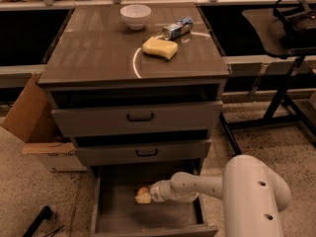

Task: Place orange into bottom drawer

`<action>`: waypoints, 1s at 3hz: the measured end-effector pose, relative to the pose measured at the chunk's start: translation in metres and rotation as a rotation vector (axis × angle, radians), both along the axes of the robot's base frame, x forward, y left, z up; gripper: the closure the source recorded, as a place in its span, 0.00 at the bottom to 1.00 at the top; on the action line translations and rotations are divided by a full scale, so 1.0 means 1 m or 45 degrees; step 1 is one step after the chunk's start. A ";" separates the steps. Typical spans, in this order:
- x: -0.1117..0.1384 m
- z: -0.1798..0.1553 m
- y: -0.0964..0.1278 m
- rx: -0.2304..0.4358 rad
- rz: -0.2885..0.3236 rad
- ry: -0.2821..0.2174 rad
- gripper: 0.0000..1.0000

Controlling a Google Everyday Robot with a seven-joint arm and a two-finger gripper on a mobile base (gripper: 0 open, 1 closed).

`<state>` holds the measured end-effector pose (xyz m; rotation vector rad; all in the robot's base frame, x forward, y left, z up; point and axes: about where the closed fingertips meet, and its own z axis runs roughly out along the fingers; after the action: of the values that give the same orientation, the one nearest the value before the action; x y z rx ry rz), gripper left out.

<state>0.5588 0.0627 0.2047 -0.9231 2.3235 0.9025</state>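
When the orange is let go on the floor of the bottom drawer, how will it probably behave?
The orange looks round, so it will probably roll a little on the flat floor of the bottom drawer. The drawer walls should stop it. The gripper is low inside the drawer, at the orange, so any drop would likely be short.

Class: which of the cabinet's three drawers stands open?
The bottom drawer: pulled out, grey floor showing, the gripper inside it. The top drawer and middle drawer sit pushed in.

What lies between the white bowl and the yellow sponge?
Nothing; the camera view shows bare cabinet top between the white bowl and yellow sponge. The gripper is down in the bottom drawer, at the orange.
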 end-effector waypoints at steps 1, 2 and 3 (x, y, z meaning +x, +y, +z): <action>0.000 -0.014 -0.001 -0.019 -0.010 0.026 0.00; 0.000 -0.014 -0.001 -0.019 -0.010 0.026 0.00; -0.008 0.010 -0.020 0.020 -0.036 -0.035 0.00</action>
<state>0.5503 0.0423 0.2152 -0.8886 2.2972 0.8895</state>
